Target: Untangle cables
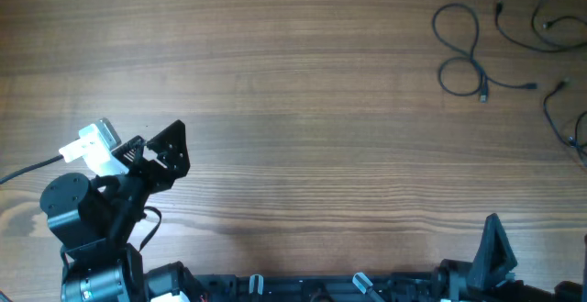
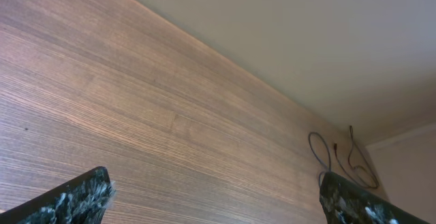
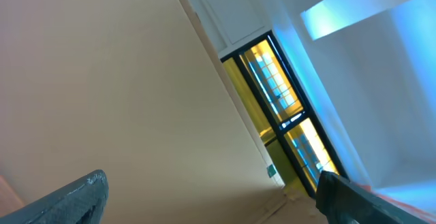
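Note:
Thin black cables lie loose at the table's far right in the overhead view: one looped cable (image 1: 461,52) with a small plug end, another (image 1: 537,28) near the top right corner, and a third (image 1: 561,118) at the right edge. They show small and far off in the left wrist view (image 2: 320,152). My left gripper (image 1: 168,151) is open and empty over the near left of the table, far from the cables; its fingertips (image 2: 214,200) frame bare wood. My right gripper (image 1: 493,240) is open and empty at the near right edge, pointing up at a wall (image 3: 211,197).
The wooden table (image 1: 293,109) fills the overhead view. The arm bases sit along the near edge (image 1: 303,288). A thicker black wire (image 1: 27,169) runs off the left arm to the left edge. The right wrist view shows a wall and a lit doorway (image 3: 286,108).

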Robot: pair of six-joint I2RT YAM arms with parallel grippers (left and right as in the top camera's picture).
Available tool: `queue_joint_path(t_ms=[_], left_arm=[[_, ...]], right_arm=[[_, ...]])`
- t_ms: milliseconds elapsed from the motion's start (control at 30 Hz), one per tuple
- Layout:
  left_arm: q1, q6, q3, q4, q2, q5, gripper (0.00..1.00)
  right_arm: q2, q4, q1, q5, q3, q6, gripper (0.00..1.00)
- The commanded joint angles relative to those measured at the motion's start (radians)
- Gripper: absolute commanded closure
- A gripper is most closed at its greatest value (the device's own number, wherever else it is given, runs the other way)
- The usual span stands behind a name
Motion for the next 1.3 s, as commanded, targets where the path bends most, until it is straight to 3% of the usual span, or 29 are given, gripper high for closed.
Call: queue_joint_path(t_ms=[0, 367, 667, 1267], left_arm=[[-0.004, 0.020, 0.013, -0.014, -0.003, -0.010, 0.00], [-0.009, 0.020, 0.013, -0.019, -0.002, -0.010, 0.00], [-0.096, 0.020, 0.013, -0.019, -0.016, -0.010, 0.00], [-0.276, 0.020, 0.013, -0.019, -0.419, -0.009, 0.00]], right_arm=[[-0.020, 0.002, 0.025, 0.014, -0.003, -0.100, 0.00], [-0.020, -0.013, 0.069, 0.031, -0.009, -0.156, 0.00], [-0.020, -0.017, 0.069, 0.024, -0.020, -0.155, 0.00], [-0.020, -0.025, 0.069, 0.000, -0.024, -0.148, 0.00]])
